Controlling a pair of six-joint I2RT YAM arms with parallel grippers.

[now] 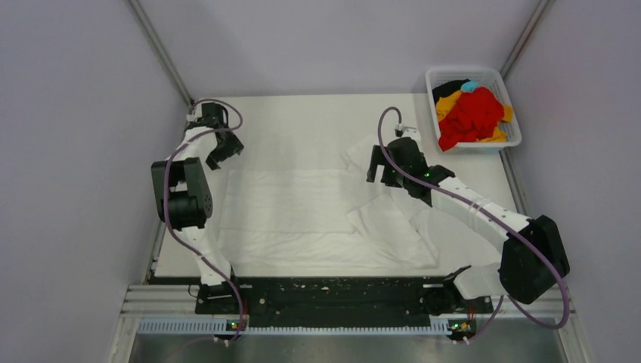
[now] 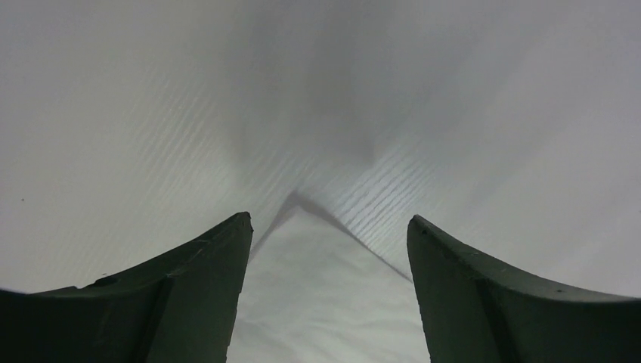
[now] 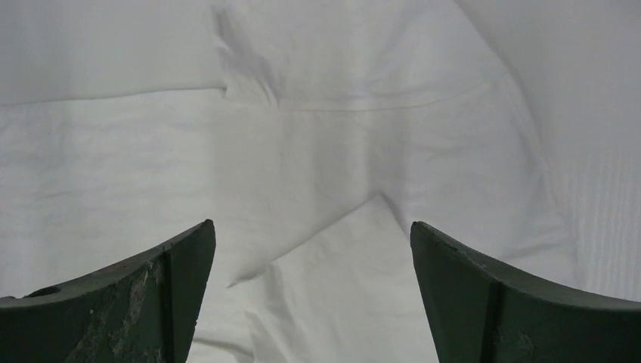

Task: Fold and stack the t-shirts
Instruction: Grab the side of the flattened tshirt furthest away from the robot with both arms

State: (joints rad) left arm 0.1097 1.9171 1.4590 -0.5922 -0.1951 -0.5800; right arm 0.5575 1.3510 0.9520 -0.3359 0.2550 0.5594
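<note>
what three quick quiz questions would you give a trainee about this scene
1. True or false: the white t-shirt lies on the table, outside the basket.
2. Where is the red t-shirt? A, in the basket; B, flat on the table; C, on the floor.
3. Fill in the missing word: in the wrist views, the left gripper and the right gripper each hang over white cloth with their jaws ____.

Key: 1 true; 2 A; 3 open.
</note>
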